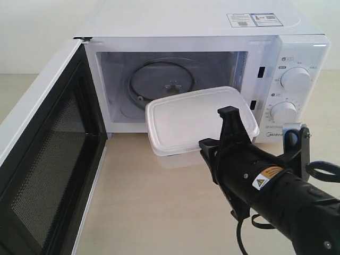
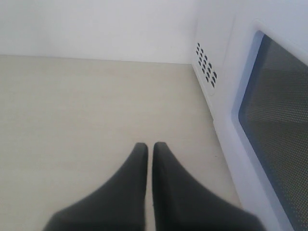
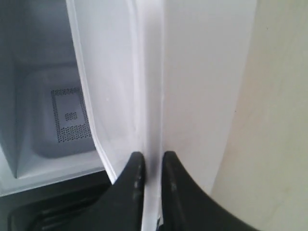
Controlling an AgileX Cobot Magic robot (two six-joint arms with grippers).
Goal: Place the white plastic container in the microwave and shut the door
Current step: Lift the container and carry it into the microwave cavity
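Clamping the white plastic container (image 1: 191, 119) by its rim at centre frame, just outside the open microwave (image 1: 186, 26), the right gripper (image 1: 229, 114) should level it and push straight in onto the turntable (image 1: 159, 74), while the left gripper (image 2: 149, 147) sits pinched empty beside the door (image 1: 48, 159).

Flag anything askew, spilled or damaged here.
Nothing spilled or damaged. Only oddity: the white plastic container hangs tilted in front of the open microwave, pinched at its rim between the fingers of the right gripper.
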